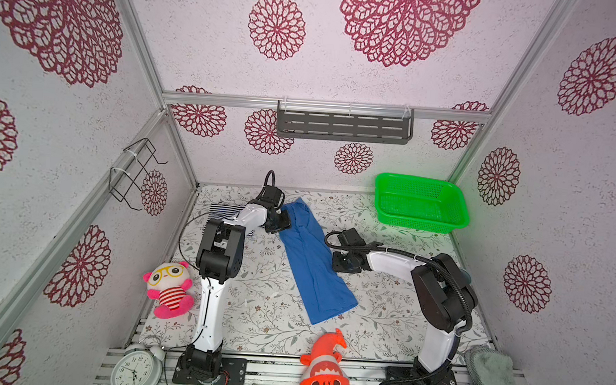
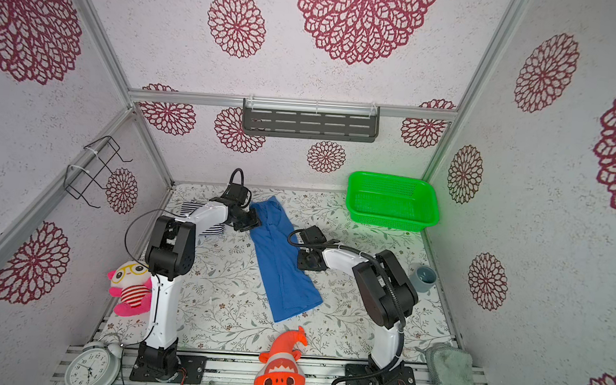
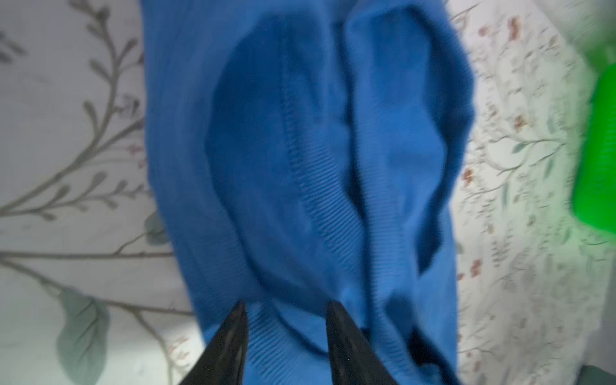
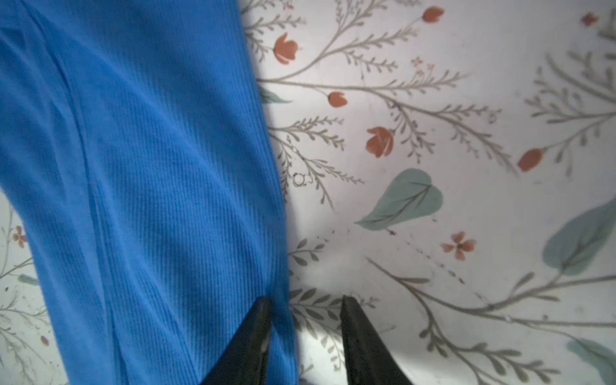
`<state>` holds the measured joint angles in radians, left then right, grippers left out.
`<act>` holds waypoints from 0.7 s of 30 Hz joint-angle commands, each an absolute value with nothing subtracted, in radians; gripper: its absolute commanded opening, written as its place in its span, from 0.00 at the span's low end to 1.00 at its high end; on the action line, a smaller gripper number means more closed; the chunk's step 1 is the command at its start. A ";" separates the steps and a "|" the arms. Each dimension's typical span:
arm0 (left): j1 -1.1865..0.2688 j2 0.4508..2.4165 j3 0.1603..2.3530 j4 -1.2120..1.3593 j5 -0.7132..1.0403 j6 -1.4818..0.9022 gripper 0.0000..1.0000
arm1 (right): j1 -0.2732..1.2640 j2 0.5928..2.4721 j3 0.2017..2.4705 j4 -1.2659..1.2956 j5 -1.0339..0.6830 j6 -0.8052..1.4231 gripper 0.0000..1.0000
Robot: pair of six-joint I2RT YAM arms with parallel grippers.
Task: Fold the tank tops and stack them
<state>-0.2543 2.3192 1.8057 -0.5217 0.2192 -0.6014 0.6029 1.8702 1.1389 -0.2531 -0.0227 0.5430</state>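
Because the royal blue tank top lies as a long narrow strip, slanting from the far middle of the table toward the near right, it looks already folded lengthwise. I judge that the two arms are posted along it for the crosswise fold. The left gripper is at the far, strap end. In the left wrist view its jaws are partly apart over a ribbed hem, with cloth showing between the tips and nothing visibly pinched. The right gripper is at the strip's right edge, about halfway along. Its jaws are also partly apart and grip nothing, one tip over the blue cloth and the other over bare floral tabletop. Straddling the edge like this would let it pinch there, or hold down a crease line while the far end is carried over. The striped tank top lies at the far left, largely hidden under the left arm. It seems folded small and set aside as the base of the stack.
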 commanded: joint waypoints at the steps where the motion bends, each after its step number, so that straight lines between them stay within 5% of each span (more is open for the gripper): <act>1: -0.272 2.454 1.873 -0.525 0.258 -0.628 0.42 | 0.608 1.867 1.094 -0.260 -0.036 0.575 0.38; 7: -0.288 2.636 2.090 -0.555 0.329 -0.668 0.40 | 0.658 1.798 0.932 -0.170 -0.054 0.721 0.37; 14: -0.312 2.945 2.660 -0.774 0.426 -0.697 0.42 | 0.704 1.739 0.865 0.074 -0.115 0.942 0.37; 21: -0.292 2.786 2.407 -0.632 0.470 -0.678 0.53 | 0.727 1.720 0.877 0.101 -0.051 0.989 0.45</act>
<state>-0.2867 2.8132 2.5301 -0.5327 0.4675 -0.7021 0.7235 1.7447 0.8783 0.0944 -0.0746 0.9386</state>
